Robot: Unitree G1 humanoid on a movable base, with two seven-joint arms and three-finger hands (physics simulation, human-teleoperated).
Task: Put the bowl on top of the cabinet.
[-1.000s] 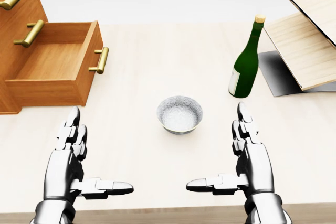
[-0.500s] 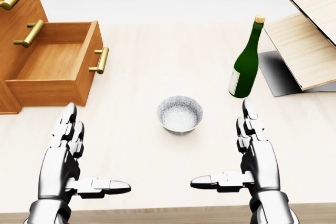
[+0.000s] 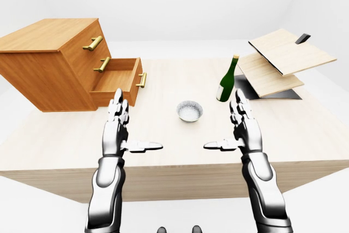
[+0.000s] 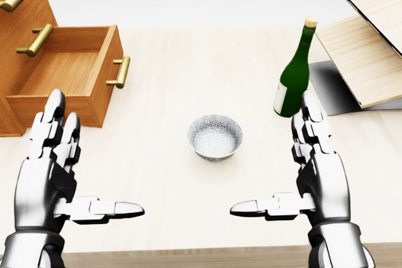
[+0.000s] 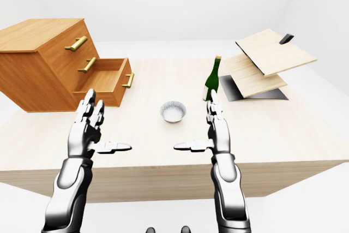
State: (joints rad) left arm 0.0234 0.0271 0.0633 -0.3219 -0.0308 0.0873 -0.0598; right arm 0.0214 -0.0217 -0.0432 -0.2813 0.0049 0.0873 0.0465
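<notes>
A small silvery bowl [image 4: 215, 137] stands upright on the pale wooden table [image 4: 188, 54], near the middle of the head view. My left hand [image 4: 94, 164] hovers open to the bowl's lower left, fingers straight and thumb pointing inward. To the bowl's lower right, my right hand [image 4: 271, 155] mirrors it, also open. Neither hand touches the bowl. The wooden cabinet [image 3: 49, 64] sits at the left of the left-eye view. Its flat top [image 3: 52, 32] is bare and its lowest drawer [image 4: 63, 80] is pulled out.
A green bottle [image 4: 294, 76] with a cork stands upright just above my right hand. At the right edge, slanted wooden boards [image 4: 364, 61] rest over a dark grey base [image 4: 333, 89]. The table's near edge runs just below my wrists.
Both hands have risen in the head view toward the bowl's level. The left one also drifted left, the right slightly right. Bowl, bottle and cabinet have not moved.
</notes>
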